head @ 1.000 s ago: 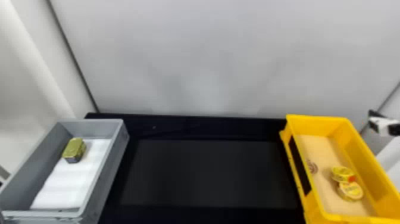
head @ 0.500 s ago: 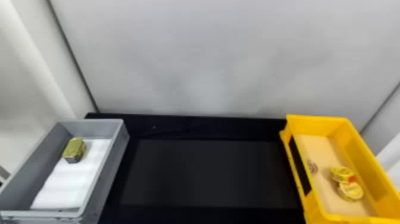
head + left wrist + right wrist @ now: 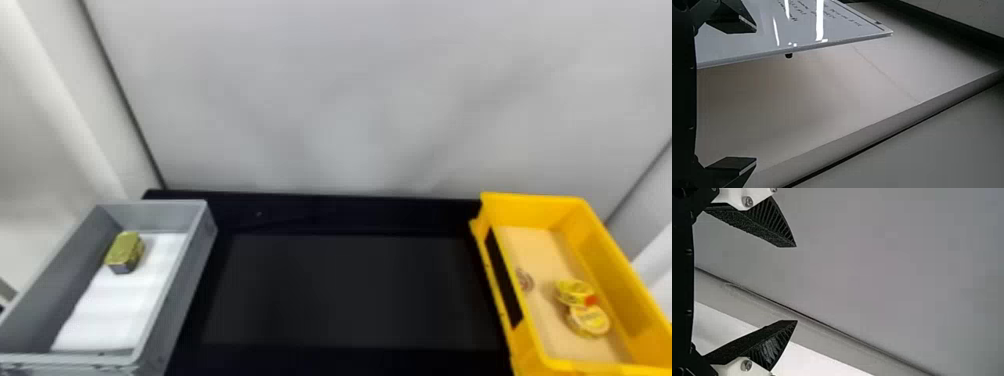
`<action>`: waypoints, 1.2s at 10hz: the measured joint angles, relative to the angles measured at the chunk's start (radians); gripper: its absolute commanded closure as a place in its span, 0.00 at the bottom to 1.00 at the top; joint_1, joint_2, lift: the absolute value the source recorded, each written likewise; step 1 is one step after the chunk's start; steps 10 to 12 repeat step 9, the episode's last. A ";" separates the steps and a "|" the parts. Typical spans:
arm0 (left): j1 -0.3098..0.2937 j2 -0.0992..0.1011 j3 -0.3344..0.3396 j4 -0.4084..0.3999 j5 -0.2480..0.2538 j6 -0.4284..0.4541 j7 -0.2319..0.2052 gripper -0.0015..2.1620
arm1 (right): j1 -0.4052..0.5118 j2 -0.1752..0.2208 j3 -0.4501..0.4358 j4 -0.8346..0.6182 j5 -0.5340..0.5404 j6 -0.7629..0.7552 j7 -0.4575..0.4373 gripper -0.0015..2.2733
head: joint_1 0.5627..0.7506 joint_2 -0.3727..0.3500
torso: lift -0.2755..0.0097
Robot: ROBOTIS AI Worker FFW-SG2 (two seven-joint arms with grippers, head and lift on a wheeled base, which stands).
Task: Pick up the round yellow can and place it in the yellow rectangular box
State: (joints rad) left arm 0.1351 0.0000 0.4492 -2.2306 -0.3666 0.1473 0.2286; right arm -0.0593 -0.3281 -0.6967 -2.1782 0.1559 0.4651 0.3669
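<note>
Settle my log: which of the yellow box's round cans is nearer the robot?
The front can, closer to the near rim; the back can lies beyond.

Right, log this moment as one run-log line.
Yellow box: two round yellow cans; gray bin: greenish block; left end effector: open, empty; right end effector: open, empty

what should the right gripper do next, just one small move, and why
Probably just ease the right gripper to a parked pose: it's open and empty, and two round yellow cans lie inside the yellow rectangular plastic box, so another grasp seems unneeded.
</note>
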 measured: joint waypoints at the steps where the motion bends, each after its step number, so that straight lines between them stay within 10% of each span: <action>1: 0.001 0.000 0.001 -0.001 0.000 0.000 0.000 0.05 | 0.002 -0.002 -0.020 -0.021 -0.015 -0.006 -0.019 0.05 | 0.70 0.53 | 0.76; 12: 0.004 0.000 0.003 -0.006 0.000 -0.002 0.002 0.05 | 0.018 -0.037 -0.086 -0.145 -0.073 0.121 -0.118 0.06 | 0.70 0.53 | 0.76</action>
